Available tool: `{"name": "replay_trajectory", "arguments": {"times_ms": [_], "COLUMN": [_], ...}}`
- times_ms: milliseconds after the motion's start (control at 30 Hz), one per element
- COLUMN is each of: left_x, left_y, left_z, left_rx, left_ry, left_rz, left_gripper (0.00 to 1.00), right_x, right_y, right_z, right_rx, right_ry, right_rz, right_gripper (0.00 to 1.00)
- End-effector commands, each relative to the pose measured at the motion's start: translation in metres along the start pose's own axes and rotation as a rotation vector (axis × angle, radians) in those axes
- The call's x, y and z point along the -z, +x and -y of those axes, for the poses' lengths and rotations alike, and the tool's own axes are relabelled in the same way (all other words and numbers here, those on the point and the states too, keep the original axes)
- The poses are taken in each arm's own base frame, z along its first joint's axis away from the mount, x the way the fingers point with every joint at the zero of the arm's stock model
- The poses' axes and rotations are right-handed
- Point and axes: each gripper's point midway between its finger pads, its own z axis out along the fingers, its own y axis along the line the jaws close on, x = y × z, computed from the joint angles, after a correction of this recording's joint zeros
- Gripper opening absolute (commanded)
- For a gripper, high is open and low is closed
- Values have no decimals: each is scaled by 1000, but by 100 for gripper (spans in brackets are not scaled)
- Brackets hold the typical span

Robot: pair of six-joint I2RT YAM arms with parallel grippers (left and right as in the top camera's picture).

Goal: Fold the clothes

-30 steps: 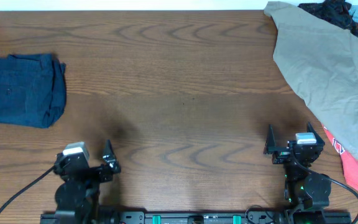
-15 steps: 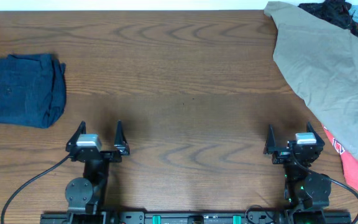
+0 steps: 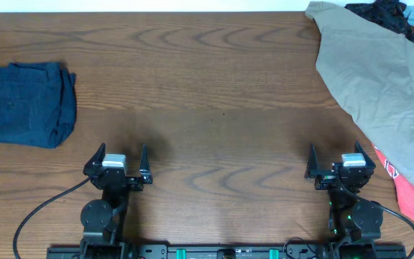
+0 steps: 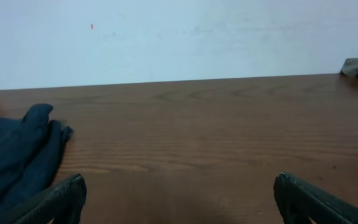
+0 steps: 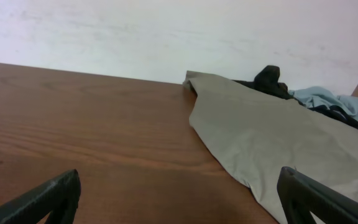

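The clothes (image 3: pixel 26 104) lie folded at left; khaki garment (image 3: pixel 379 86) drapes upper right; left gripper (image 3: pixel 121 152) and right gripper (image 3: pixel 336 151) wide, empty.

Brown wood-grain table (image 3: pixel 221 86) against a plain white wall (image 4: pixel 185 37)

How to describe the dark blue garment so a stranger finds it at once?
Look at the left edge of the wooden table. The navy shorts lie there alone, folded compactly. The khaki garment and red-orange cloth are both at the right edge.
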Motion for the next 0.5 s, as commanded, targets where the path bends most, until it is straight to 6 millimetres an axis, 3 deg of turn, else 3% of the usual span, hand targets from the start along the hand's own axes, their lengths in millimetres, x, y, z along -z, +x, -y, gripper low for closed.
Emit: {"name": "replay_trajectory", "arguments": {"times_ms": [0,467], "left_x": [0,0], "left_y": [15,14], "left_z": [-5,-4], "left_rx": [-7,-8], "left_ry": [-29,-5], "left_rz": [-48,-46], "left_gripper": [98,98], "right_x": [0,0], "right_y": [1,1], "right_z": [2,2], "right_rx": [13,13], "right_ry": [6,6], "right_rz": [-2,-2], "right_gripper": [99,99]}}
